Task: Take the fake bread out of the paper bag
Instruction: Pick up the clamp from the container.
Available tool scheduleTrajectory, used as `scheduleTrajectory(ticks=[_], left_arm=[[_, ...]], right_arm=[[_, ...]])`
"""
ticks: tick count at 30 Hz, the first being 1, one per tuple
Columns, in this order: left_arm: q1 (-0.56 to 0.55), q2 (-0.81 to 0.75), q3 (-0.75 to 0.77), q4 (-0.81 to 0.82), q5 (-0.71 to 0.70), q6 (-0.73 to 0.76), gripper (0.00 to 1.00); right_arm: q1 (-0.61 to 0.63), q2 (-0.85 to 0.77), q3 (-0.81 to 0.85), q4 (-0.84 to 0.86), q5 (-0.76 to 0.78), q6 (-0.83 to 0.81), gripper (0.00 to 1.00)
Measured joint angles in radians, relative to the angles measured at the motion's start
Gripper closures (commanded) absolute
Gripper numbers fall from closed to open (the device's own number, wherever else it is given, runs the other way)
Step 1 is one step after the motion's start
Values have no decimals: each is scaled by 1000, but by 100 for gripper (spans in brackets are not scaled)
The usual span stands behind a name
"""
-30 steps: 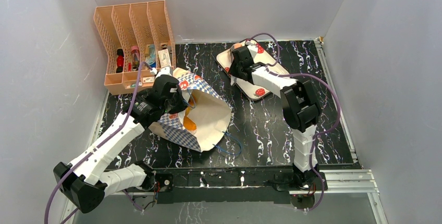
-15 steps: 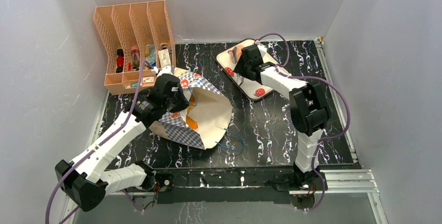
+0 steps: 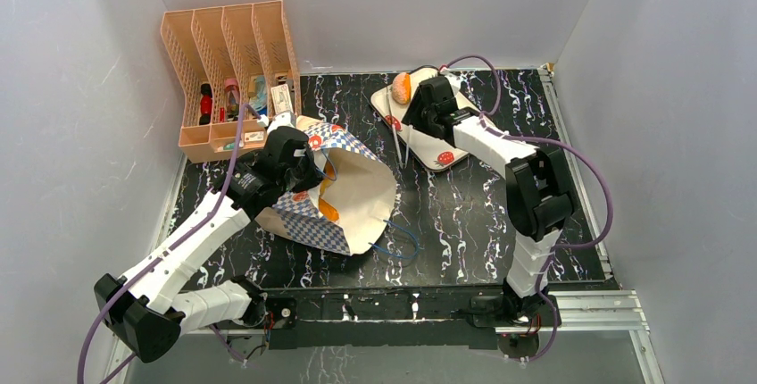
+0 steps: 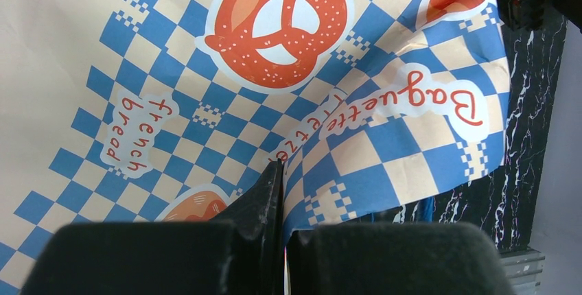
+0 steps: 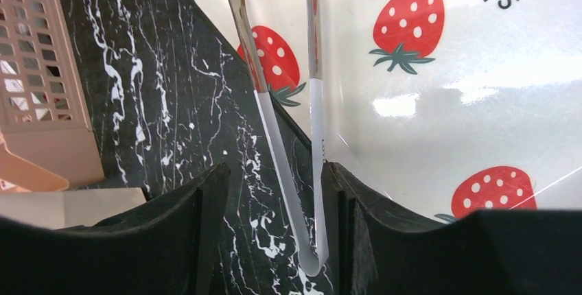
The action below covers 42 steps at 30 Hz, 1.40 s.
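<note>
Tongs let go, roll (image 3: 402, 87) on tray (image 5: 439, 103)

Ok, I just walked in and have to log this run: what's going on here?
The left gripper is shut on the edge of the cream paper bag with the blue chequered band, lying on its side, mouth open. The right gripper is open and empty; silver-and-white tongs lie across the edge of the white strawberry-print tray. One orange-pink toy roll sits on the tray; something orange shows inside the bag.
</note>
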Motion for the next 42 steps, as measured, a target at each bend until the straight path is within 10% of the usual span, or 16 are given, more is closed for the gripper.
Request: scheduleTrajectory(ticks=[17,33,42], left_arm=[[0,0,-1,-7,-18,1,100],[26,-4,-16,3,-12,0,100],[30,-36,-40,30,-11,-8,100]], right_arm=[[48,226,136,-52,45,-203,34],[85,338,251,-114,142,-299,64],[87,174,117,-148,95,-291,62]])
